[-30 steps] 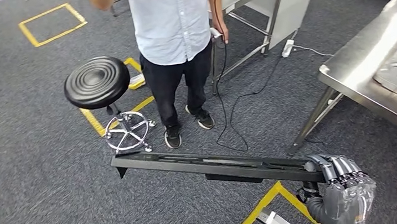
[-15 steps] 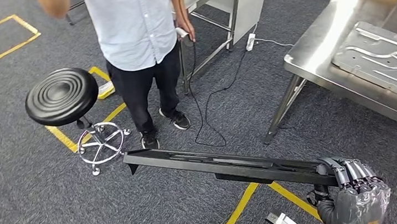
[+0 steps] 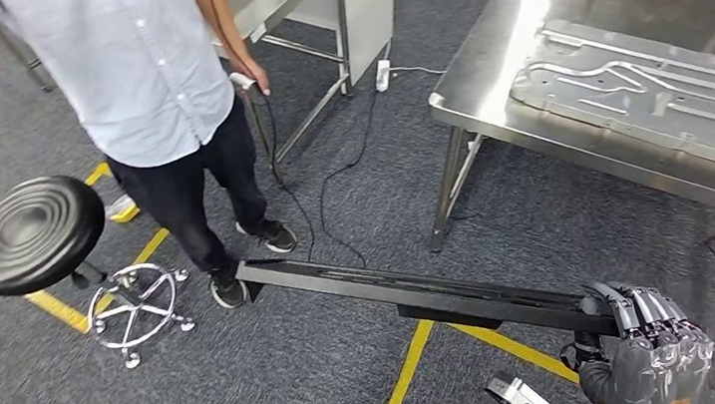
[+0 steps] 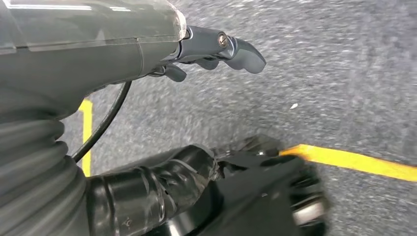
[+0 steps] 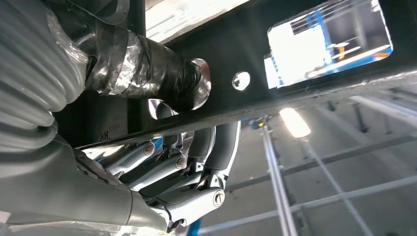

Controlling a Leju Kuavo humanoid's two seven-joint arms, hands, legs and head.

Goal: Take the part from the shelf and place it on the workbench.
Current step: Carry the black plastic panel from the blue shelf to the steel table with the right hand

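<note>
view swung toward workbench (image 3: 483,98); right hand (image 3: 651,357) wrapped around black part (image 3: 413,291)

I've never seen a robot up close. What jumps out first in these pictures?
A long black part juts out low across the grey carpet, gripped at one end by the robot's right hand. A person stands just beyond its far tip, beside a black stool. At upper right is a steel workbench.

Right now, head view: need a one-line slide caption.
Right hand holds one end of a long black part above the carpet, steel workbench ahead, person nearby.
</note>
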